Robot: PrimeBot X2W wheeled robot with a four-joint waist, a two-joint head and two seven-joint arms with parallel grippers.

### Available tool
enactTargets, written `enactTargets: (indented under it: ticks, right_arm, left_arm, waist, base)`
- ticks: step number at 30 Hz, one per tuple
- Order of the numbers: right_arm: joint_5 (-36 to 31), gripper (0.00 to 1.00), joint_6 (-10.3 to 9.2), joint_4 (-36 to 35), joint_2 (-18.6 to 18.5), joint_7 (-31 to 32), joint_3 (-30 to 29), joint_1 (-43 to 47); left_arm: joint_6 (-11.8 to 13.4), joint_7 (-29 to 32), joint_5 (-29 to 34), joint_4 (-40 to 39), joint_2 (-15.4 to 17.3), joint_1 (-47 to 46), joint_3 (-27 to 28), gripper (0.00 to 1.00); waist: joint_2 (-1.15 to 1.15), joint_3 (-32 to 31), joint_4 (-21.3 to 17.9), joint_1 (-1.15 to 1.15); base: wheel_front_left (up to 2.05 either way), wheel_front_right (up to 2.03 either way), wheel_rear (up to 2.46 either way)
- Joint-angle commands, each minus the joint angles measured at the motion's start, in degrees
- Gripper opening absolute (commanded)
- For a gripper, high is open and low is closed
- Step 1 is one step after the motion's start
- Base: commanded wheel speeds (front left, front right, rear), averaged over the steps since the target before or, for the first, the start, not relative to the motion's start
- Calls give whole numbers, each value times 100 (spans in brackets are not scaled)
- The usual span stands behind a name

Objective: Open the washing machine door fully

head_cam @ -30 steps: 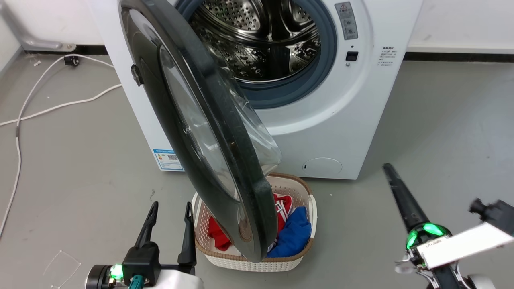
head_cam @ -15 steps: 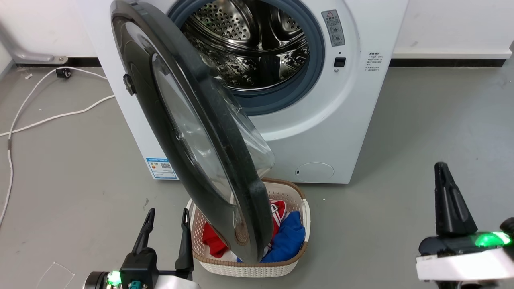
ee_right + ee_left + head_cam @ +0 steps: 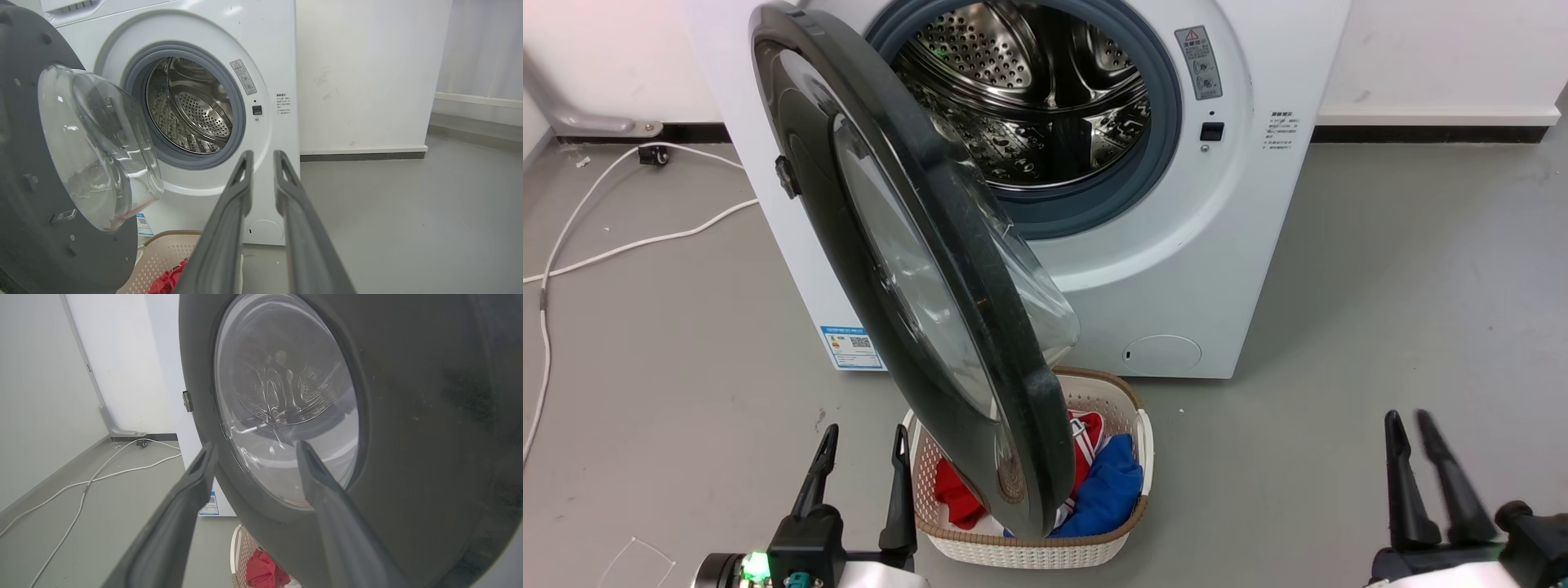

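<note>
Right gripper (image 3: 1406,416) has sunk lower, off to the right before the washing machine (image 3: 1258,245); job about half done.
Washing machine door (image 3: 907,269) stands swung out from the washing machine over the laundry basket (image 3: 1029,551), with more swing left. Left gripper (image 3: 866,430) fingers are spread, the right's a slim gap apart, both empty. Hinge hidden; left contact with the door unclear.

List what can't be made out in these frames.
- Basket contents: head view, door covers most of them.
- Blue label text: head view, too small.
- Machine controls: head view, cut off by top edge.
- Right hand wrist: head view, cut off by bottom edge.
</note>
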Motion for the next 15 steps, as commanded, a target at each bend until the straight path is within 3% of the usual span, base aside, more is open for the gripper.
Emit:
enactTargets:
  ticks: [1, 15]
  right_arm:
    - [30, 100, -1, -44, 23, -11, -54, 89]
    - [143, 100, -1, -108, 24, -12, -85, 212]
  left_arm:
    - [-1, -14, 34, -6, -8, 58, 23, 100]
    - [34, -14, 0, 21, -7, 87, 56, 100]
  waist:
    - [0, -7, 3, 0]
    - [0, -23, 2, 0]
  base:
    - [0, 0, 0]
    - [0, 0, 0]
